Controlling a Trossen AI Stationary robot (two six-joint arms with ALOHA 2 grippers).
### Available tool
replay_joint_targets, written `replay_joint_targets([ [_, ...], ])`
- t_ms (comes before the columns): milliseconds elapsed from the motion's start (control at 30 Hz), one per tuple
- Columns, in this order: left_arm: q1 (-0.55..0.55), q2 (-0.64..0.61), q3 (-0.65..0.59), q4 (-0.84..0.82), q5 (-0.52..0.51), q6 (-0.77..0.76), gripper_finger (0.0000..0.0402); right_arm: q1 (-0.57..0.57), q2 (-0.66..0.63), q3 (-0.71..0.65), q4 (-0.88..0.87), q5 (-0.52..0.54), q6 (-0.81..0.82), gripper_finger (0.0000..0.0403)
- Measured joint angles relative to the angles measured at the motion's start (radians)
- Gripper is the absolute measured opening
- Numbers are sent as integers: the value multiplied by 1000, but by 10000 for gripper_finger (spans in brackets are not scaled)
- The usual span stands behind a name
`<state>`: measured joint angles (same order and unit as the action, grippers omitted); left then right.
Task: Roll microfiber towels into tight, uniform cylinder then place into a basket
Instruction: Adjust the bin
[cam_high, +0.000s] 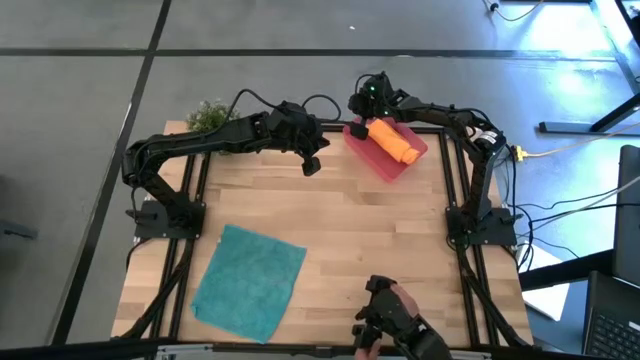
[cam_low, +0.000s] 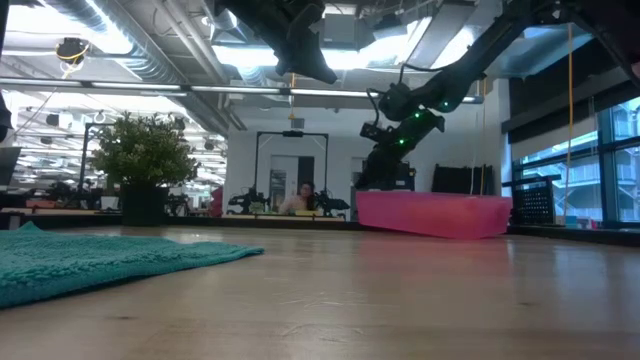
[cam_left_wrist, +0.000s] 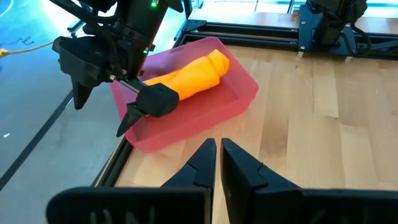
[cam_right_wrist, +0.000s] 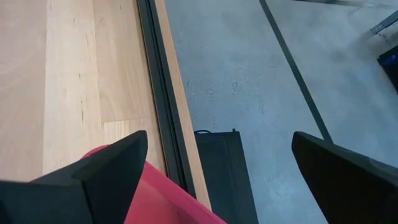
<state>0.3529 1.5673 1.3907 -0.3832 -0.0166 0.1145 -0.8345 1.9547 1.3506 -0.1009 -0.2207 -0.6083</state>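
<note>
**Orange roll in basket; teal towel flat on surface**

Shallow rectangular pinkish-red plastic basket (cam_high: 412, 160) at far right corner of pale wooden surface (cam_high: 380, 230), set askew to the edges. Rolled orange microfiber towel (cam_high: 392, 141) lying inside basket as a cylinder, lengthwise along the tray; also seen in left wrist view (cam_left_wrist: 196, 73), resting on the basket floor between its walls.

Right claw (cam_high: 362, 108) above basket's far end, beside one end of the orange roll, fingers spread wide apart and gripping nothing; right wrist view shows both dark fingers (cam_right_wrist: 109, 171) far apart over basket rim and surface edge.

Left claw (cam_high: 311, 165) raised over far middle of surface, near basket but apart from it, fingers (cam_left_wrist: 202, 163) nearly together, gripping nothing.

Larger teal microfiber towel (cam_high: 250, 281) spread flat, unrolled, at near left of surface, well apart from basket and both claws.

Small green potted plant (cam_high: 207, 116) at far left corner.
</note>
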Motion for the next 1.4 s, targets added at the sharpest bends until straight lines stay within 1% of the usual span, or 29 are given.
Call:
replay_joint_targets([
  [267, 0, 0, 0, 0, 0, 0, 14, 0, 6, -1, -2, 0, 2, 398],
  [600, 0, 0, 0, 0, 0, 0, 14, 0, 6, -1, -53, -4, 6, 398],
  [767, 0, 0, 0, 0, 0, 0, 14, 0, 6, -1, -67, -24, 63, 398],
  [867, 0, 0, 0, 0, 0, 0, 14, 0, 6, -1, -78, -57, 90, 398],
  [1133, 0, 0, 0, 0, 0, 0, 14, 0, 6, -1, -205, -103, 106, 398],
  [1267, 0, 0, 0, 0, 0, 0, 14, 0, 1, 0, -281, -151, 106, 398],
  [1400, 0, 0, 0, 0, 0, 0, 14, 2, -22, 0, -364, -147, 93, 398],
])
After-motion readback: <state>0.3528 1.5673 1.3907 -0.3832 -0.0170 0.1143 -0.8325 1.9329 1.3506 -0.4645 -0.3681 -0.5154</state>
